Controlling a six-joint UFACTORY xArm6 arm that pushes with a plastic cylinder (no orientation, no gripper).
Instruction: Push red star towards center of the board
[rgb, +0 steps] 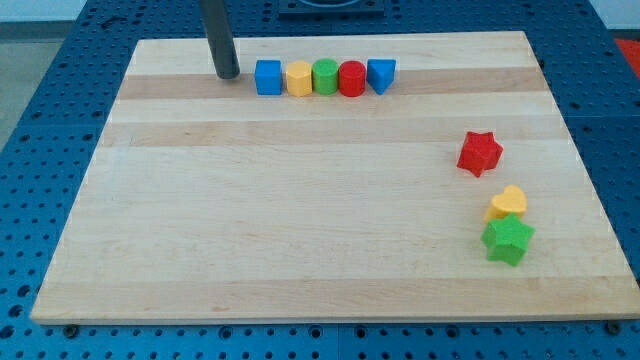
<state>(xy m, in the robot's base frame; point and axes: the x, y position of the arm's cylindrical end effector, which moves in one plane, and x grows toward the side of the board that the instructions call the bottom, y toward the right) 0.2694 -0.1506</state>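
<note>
The red star (480, 153) lies on the wooden board (300, 200) at the view's right, a little above mid-height. My tip (228, 75) rests on the board near the view's top left, just left of a blue square block (268, 77). The tip is far from the red star, to the star's upper left.
A row of blocks runs along the view's top: the blue square, a yellow hexagon (299, 78), a green cylinder (325, 77), a red cylinder (351, 78) and a blue triangle (381, 74). Below the red star lie a yellow heart (508, 203) and a green star (507, 239).
</note>
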